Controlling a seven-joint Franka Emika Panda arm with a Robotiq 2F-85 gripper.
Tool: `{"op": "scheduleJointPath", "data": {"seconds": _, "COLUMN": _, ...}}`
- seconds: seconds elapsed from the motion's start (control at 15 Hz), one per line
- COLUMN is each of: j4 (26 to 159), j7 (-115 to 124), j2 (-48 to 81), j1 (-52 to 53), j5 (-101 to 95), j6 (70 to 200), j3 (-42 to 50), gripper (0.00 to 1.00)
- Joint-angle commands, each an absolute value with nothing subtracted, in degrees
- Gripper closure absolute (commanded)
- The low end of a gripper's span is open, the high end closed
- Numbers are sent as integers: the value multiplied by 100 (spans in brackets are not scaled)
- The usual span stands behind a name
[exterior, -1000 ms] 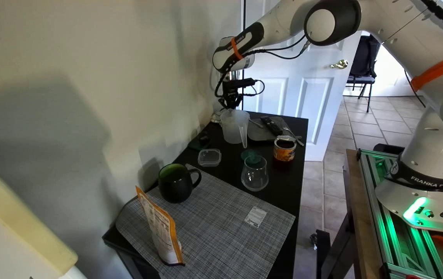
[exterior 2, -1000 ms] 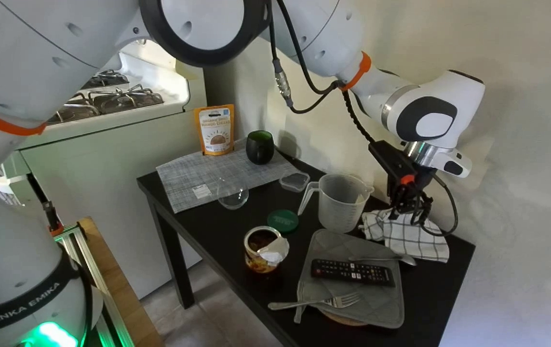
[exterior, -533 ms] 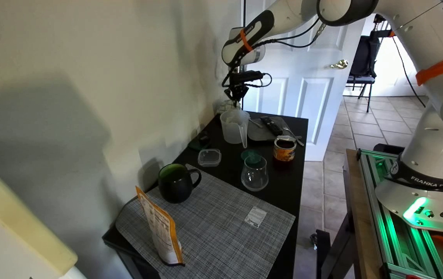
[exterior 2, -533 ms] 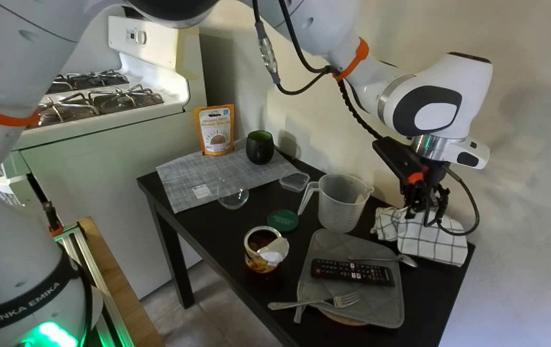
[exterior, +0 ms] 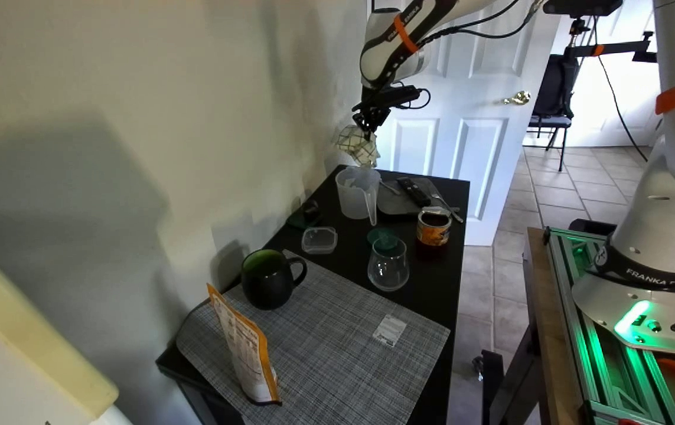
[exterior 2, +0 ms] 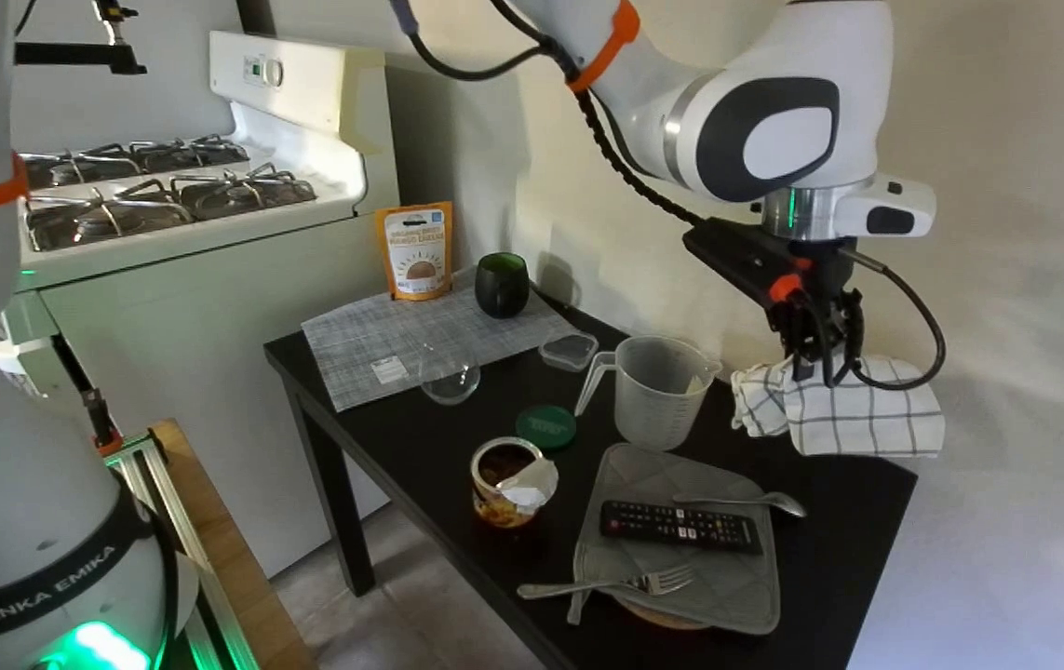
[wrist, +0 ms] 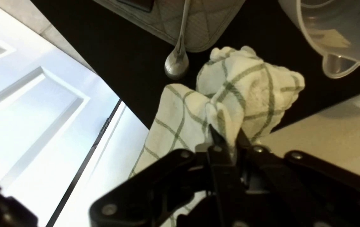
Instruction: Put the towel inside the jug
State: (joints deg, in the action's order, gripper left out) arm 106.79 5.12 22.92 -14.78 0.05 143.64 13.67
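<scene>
The towel (exterior 2: 867, 409) is white with dark checked lines. It hangs bunched from my gripper (exterior 2: 816, 374), above the table's back corner. In the wrist view the gripper (wrist: 226, 134) is shut on a fold of the towel (wrist: 255, 85), with cloth pinched between the fingertips. The gripper (exterior: 367, 134) and the towel (exterior: 358, 146) also show in an exterior view, higher than the jug's rim. The jug (exterior 2: 657, 395) is translucent plastic with a handle and stands upright on the table, beside the towel. Its spout (wrist: 339, 66) shows in the wrist view. A pale patch shows inside it, unclear what.
A grey pad (exterior 2: 615, 465) bears a remote (exterior 2: 680, 526), a fork (exterior 2: 662, 582) and a spoon (exterior 2: 783, 503). An open can (exterior 2: 494, 507), a green lid (exterior 2: 546, 426), a clear glass (exterior: 388, 271), a plastic container (exterior: 319, 240) and a dark mug (exterior: 266, 283) stand nearby. A wall runs behind.
My gripper has risen with the towel in it. The towel lay on the table, slid toward the table's back corner, and now hangs above the tabletop. The jug has not moved.
</scene>
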Motion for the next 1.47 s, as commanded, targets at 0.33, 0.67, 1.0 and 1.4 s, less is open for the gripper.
{"op": "scheduleJointPath", "data": {"seconds": 0.33, "j4": 13119, "j7": 2428, "j2": -275, "j1": -727, "j5": -2619, "j6": 14722, "j3": 1687, "gripper": 97}}
{"op": "scheduleJointPath", "data": {"seconds": 0.67, "j4": 13355, "j7": 1796, "j2": -592, "j1": -894, "j5": -2515, "j6": 14691, "j3": 1195, "gripper": 97}}
{"op": "scheduleJointPath", "data": {"seconds": 1.0, "j4": 13296, "j7": 721, "j2": -318, "j1": -846, "j5": -1736, "j6": 14522, "j3": 1035, "gripper": 97}}
{"op": "scheduleJointPath", "data": {"seconds": 1.4, "j4": 12912, "j7": -975, "j2": 397, "j1": -845, "j5": -489, "j6": 14275, "j3": 996, "gripper": 97}}
